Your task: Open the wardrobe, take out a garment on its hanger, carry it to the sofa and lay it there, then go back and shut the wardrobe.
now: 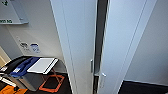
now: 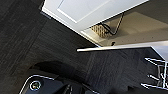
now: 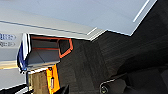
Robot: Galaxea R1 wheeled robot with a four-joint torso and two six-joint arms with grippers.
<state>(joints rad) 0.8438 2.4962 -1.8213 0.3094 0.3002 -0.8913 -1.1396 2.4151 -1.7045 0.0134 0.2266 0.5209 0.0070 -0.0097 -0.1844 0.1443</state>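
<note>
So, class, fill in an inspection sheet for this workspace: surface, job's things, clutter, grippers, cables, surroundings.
Surface: dark grey carpet floor.
Job's things: tall white two-door wardrobe, doors slightly ajar with a dark gap; small silver handles.
Clutter: grey bin with blue-and-white lid; orange square floor marking.
Grippers: fingers not discernible.
Cables: dark cable under the white furniture in the left wrist view.
Surroundings: pale wall with small stickers.

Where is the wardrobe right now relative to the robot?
In the head view the wardrobe stands directly ahead, filling the middle of the picture, its doors slightly ajar with a dark gap between them. A grey bin with a white lid sits to its left on the dark carpet.
</note>
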